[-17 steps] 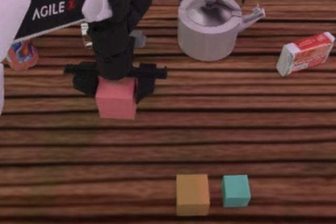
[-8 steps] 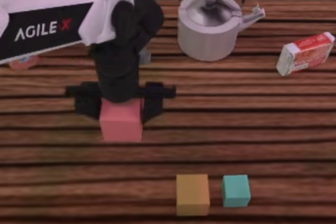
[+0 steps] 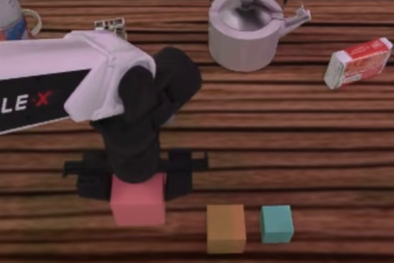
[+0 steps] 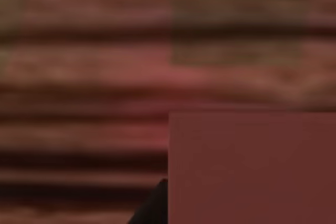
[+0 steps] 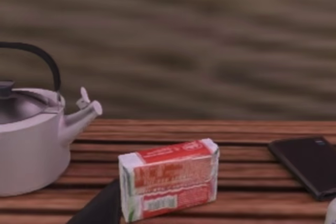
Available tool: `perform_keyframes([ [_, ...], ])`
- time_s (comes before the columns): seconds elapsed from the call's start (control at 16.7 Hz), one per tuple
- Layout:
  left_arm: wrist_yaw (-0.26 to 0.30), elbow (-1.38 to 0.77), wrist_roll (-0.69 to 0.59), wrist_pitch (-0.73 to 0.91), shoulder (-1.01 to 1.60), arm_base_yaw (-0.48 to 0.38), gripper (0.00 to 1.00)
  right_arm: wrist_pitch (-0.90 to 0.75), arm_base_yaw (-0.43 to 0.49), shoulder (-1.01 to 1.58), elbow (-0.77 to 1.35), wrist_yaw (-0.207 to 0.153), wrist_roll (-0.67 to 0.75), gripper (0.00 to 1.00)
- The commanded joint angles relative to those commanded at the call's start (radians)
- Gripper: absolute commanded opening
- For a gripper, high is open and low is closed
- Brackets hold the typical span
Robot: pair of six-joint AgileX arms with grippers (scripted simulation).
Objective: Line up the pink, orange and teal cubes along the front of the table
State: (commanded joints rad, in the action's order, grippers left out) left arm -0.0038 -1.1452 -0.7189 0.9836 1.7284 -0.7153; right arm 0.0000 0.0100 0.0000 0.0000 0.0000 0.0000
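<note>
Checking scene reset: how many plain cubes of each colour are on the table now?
Pink cube: 1, held in the left jaws
Orange cube: 1
Teal cube: 1
Total: 3

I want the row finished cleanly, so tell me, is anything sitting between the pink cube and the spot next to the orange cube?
Nothing visible. The left gripper holds the pink cube, and only bare table separates it from the orange cube. The teal cube sits on the orange cube's far side.
</note>
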Motion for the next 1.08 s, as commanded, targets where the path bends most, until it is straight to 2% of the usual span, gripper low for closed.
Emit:
perform_keyframes([
  [0.36,0.000,0.011,0.003,-0.014,0.010,0.004,0.00,0.000,0.000,0.000,0.000,0.000,0.000,1.00],
  [0.78,0.000,0.153,-0.001,-0.267,0.109,-0.002,0.00,0.000,0.000,0.000,0.000,0.000,0.000,1.00],
  [1.08,0.000,0.164,-0.002,-0.283,0.119,-0.004,0.00,0.000,0.000,0.000,0.000,0.000,0.000,1.00],
])
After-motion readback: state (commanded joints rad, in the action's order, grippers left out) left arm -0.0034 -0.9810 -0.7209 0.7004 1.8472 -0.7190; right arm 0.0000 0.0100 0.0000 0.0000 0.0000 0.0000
